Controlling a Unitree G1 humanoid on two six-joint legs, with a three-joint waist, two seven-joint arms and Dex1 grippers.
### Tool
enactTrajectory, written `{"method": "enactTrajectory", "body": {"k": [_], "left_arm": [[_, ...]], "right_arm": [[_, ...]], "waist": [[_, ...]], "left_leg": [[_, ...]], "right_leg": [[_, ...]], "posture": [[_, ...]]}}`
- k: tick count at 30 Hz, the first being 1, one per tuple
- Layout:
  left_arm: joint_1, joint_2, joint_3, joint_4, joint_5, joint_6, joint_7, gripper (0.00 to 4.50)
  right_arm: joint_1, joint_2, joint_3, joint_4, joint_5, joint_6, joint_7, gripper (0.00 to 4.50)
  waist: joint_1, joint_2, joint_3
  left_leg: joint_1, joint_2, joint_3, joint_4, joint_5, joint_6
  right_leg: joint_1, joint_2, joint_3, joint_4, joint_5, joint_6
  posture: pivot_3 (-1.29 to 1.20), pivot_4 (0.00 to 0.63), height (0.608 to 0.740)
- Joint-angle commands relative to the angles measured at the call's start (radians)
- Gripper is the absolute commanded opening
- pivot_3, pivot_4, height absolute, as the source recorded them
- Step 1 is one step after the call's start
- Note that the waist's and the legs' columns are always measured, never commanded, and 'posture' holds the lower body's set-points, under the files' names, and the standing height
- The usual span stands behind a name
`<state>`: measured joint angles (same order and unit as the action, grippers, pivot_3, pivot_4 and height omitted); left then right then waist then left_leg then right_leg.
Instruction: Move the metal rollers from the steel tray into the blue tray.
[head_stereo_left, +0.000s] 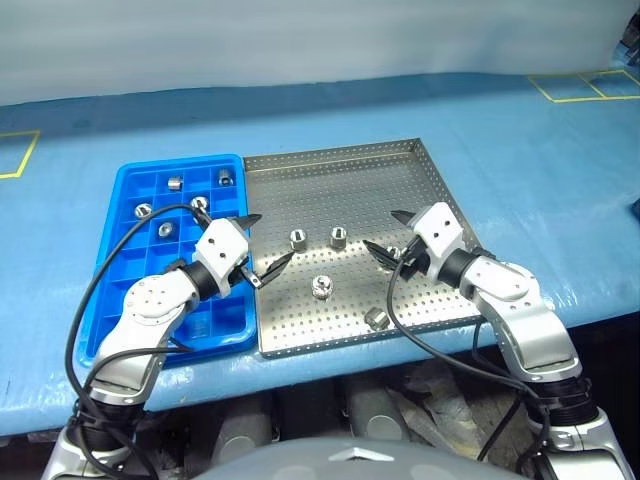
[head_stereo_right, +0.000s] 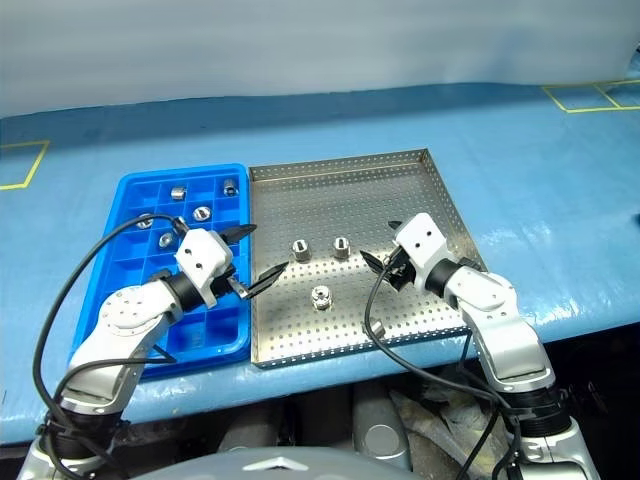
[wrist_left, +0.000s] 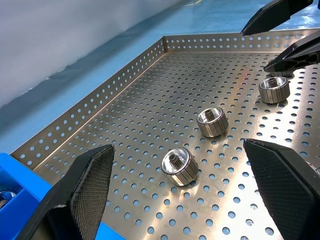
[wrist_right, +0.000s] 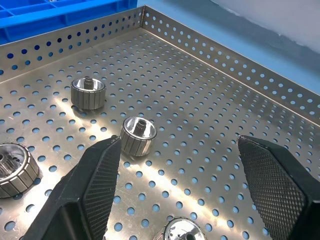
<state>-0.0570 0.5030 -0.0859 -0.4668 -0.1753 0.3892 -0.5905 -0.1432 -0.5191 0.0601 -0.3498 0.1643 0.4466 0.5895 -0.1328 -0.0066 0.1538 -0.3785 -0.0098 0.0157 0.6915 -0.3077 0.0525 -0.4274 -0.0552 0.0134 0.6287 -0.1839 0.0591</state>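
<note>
In the left eye view the steel tray (head_stereo_left: 420, 180) sits on the blue table (head_stereo_left: 540, 170), with the blue tray (head_stereo_left: 125, 190) touching its left side. Five rollers already lie in blue compartments at the far end: two in the back row (head_stereo_left: 174, 183), (head_stereo_left: 225, 179), then one (head_stereo_left: 143, 210), one (head_stereo_left: 200, 203) and one (head_stereo_left: 166, 229) nearer. Five are left on the steel floor: two side by side mid-tray (head_stereo_left: 298, 239), (head_stereo_left: 338, 237), one nearer (head_stereo_left: 321, 286), one by the near rim (head_stereo_left: 378, 319) and one partly hidden behind the right tool. The left tool (head_stereo_left: 266, 245) hangs over the seam between the trays, spread and empty; the right tool (head_stereo_left: 389, 236) hangs over the right half of the steel tray, also spread and empty. The right eye view gives the same layout, with three loose rollers plainly seen and the others hidden by the right arm. In the left wrist view the left fingers (wrist_left: 85, 195) stand wide apart with a roller (wrist_left: 179, 166) between them but further out, untouched; two more sit beyond, and the other tool's tips show above the furthest. In the right wrist view the right fingers (wrist_right: 92, 192) are likewise wide, a roller (wrist_right: 138, 135) just past one finger and another at the near edge between them. I judge the job about half done, with no roller being carried now
</note>
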Motion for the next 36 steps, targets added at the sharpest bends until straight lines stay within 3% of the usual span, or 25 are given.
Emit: {"method": "enactTrajectory", "body": {"k": [1,36], "left_arm": [[-0.007,0.004,0.008,-0.035,-0.004,-0.01,-0.001,4.5],[-0.001,-0.001,0.005,-0.042,-0.012,0.0,0.001,4.5]], "right_arm": [[-0.011,-0.005,-0.019,-0.03,0.006,-0.007,-0.002,3.9],[-0.018,0.02,-0.016,-0.03,0.015,-0.005,-0.016,3.9]], "waist": [[0.0,0.0,0.0],[0.0,0.0,0.0]], "left_leg": [[0.0,0.0,0.0,0.0,0.0,0.0],[0.0,0.0,0.0,0.0,0.0,0.0]], "right_leg": [[0.0,0.0,0.0,0.0,0.0,0.0],[0.0,0.0,0.0,0.0,0.0,0.0]], "posture": [[-0.24,0.15,0.74],[-0.23,0.15,0.74]]}}
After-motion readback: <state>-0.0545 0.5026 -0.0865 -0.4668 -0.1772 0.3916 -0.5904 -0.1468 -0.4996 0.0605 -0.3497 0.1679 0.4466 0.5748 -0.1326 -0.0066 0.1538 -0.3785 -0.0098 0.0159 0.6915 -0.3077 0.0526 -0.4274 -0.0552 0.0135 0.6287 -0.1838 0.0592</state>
